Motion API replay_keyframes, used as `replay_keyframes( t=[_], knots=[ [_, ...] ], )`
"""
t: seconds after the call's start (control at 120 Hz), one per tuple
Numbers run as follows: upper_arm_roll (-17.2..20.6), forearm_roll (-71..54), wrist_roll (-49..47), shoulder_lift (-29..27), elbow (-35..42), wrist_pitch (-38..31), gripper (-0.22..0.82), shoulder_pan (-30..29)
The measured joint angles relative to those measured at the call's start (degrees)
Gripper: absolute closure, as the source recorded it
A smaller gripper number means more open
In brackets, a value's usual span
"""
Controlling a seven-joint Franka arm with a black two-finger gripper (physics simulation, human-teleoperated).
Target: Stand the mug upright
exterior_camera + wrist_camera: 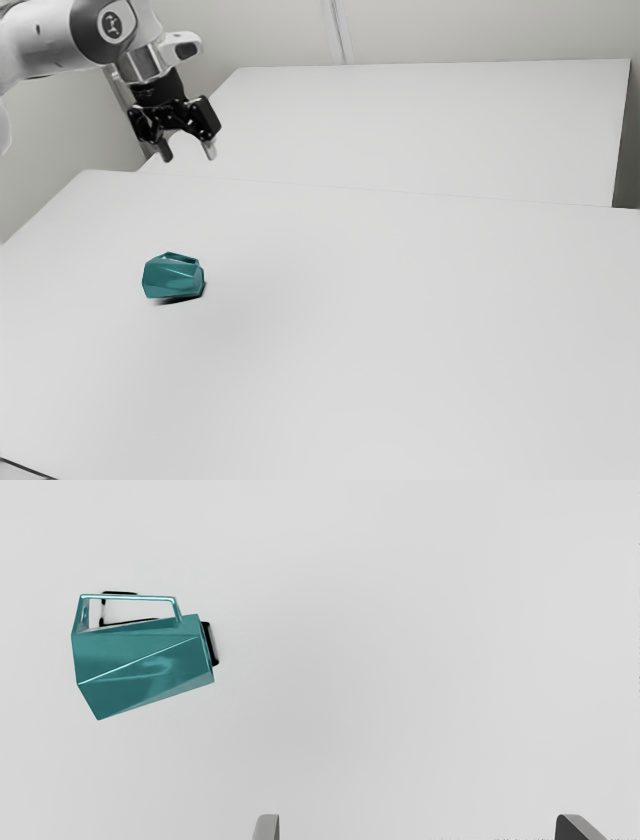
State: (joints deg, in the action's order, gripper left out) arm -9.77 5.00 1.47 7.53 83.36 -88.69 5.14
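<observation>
Wrist view: glossy, faceted mug

The desk has a smooth, matte, white top that occupies the foreground of the exterior view. A fine seam line marks its far edge. Beyond this line lies a second flat white surface, bounded by straight edges. The rear wall is a plain, pale off-white and carries a narrow upright strip. A grey-beige wall area adjoins the desk at the exterior view's left. A darker grey zone borders the second surface at the exterior view's right. Lighting is diffuse; in the wrist view, the desktop exhibits soft, gradual grey shading.
</observation>
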Motion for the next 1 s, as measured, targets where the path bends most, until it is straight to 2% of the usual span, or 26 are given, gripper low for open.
replay_keyframes(
  t=[0.225,0.5,0.75,0.85,1.0],
  knots=[
    [-0.77,1.49,0.62,0.76,-0.39,0.38,0.0,0.26],
    [-9.55,5.27,1.24,1.51,-0.29,2.08,0.0,-0.02],
    [-20.19,16.54,2.64,3.53,0.16,3.36,0.0,-0.16],
    [-22.17,19.75,3.21,3.84,0.39,3.94,0.0,-0.47],
    [-22.8,24.78,3.92,5.38,1.88,5.17,0.0,-3.98]
  ],
)
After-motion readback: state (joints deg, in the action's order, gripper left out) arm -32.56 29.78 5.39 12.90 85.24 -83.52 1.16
